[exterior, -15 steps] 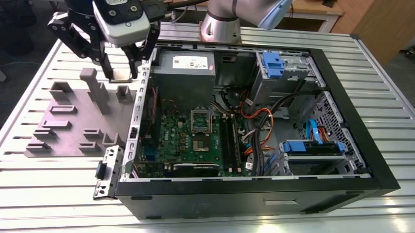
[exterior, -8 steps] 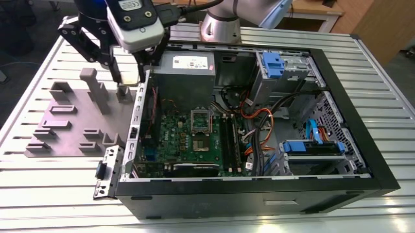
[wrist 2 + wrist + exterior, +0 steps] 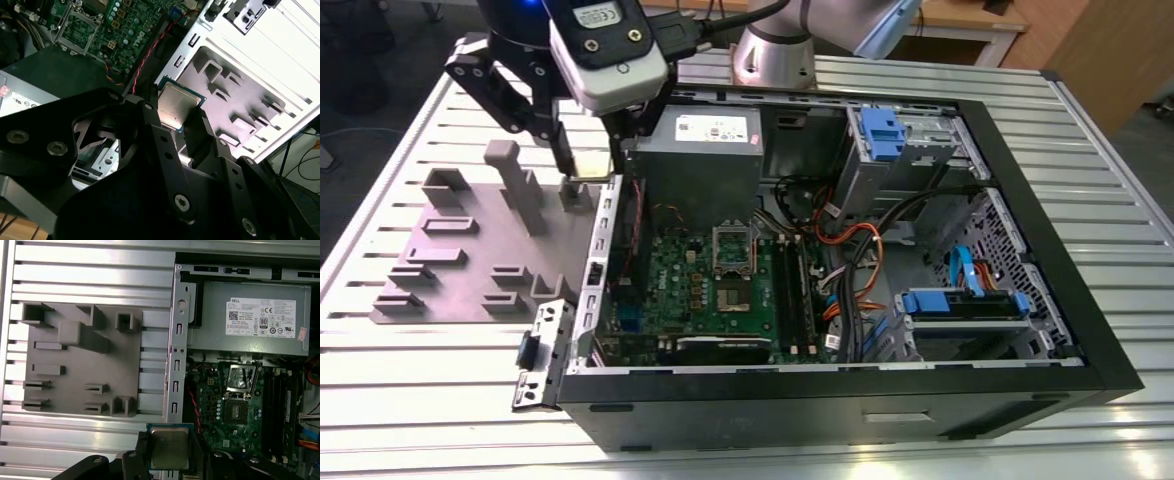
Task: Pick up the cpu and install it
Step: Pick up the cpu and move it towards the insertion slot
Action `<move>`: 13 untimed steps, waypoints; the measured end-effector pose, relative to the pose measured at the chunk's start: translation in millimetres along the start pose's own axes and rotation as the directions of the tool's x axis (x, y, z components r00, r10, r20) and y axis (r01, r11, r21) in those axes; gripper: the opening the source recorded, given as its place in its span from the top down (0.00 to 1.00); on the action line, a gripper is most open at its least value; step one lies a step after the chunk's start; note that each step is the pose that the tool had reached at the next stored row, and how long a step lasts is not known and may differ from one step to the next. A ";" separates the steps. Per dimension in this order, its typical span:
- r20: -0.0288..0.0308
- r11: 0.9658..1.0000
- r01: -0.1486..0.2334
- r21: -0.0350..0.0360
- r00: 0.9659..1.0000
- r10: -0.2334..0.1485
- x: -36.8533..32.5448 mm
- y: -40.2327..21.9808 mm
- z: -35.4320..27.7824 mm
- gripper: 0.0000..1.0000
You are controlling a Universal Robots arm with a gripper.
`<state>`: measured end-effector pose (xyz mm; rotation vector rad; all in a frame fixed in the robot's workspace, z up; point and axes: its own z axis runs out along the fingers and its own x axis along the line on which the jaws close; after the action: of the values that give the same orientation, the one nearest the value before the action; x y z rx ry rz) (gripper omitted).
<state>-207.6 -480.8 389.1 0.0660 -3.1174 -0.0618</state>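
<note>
The cpu [image 3: 169,446], a small square chip with a dull silver top and pale rim, is clamped between the black fingers of my gripper [image 3: 170,454]. In the exterior view the gripper [image 3: 591,172] hangs above the case's wall on the exterior view's left, between the grey fixture plate and the power supply, with the cpu [image 3: 591,164] in it. The second wrist view shows the cpu [image 3: 178,104] tilted in the gripper [image 3: 176,119]. The motherboard's socket [image 3: 735,294] lies open, its metal frame [image 3: 732,243] raised.
A grey fixture plate [image 3: 460,255] with slotted blocks lies on the slatted table beside the open black computer case [image 3: 854,400]. Inside are the power supply [image 3: 700,150], memory sticks [image 3: 790,285], orange and black cables [image 3: 854,250] and blue drive brackets [image 3: 961,300].
</note>
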 end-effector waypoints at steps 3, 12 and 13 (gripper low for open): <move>0.000 1.000 0.000 0.000 1.000 0.000 -0.5 -0.1 0.0 0.55; 0.000 1.000 0.000 0.000 1.000 0.000 -2.5 -0.2 0.0 0.55; 0.000 1.000 0.000 0.000 1.000 0.000 -2.6 -0.2 -0.1 0.55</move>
<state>-205.0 -480.9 389.1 0.0659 -3.1174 -0.0618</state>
